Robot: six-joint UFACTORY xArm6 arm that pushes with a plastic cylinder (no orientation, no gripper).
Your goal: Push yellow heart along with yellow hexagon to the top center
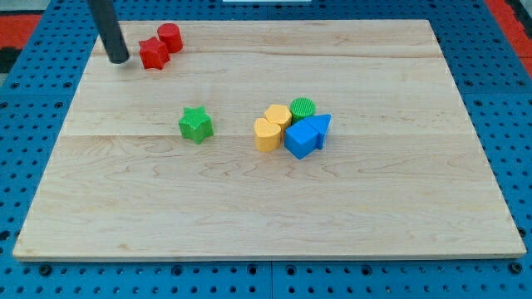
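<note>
The yellow heart (268,134) lies near the board's middle, touching the yellow hexagon (278,115) just above and to its right. A green cylinder (302,109) touches the hexagon's right side. A blue cube (300,139) and a blue triangle (320,127) sit against the right of the yellow pair. My tip (120,60) rests at the view's top left, far from the yellow blocks and just left of a red star (153,53).
A red cylinder (169,37) stands next to the red star at the top left. A green star (195,124) sits alone left of the yellow heart. The wooden board (399,208) lies on a blue pegboard surface.
</note>
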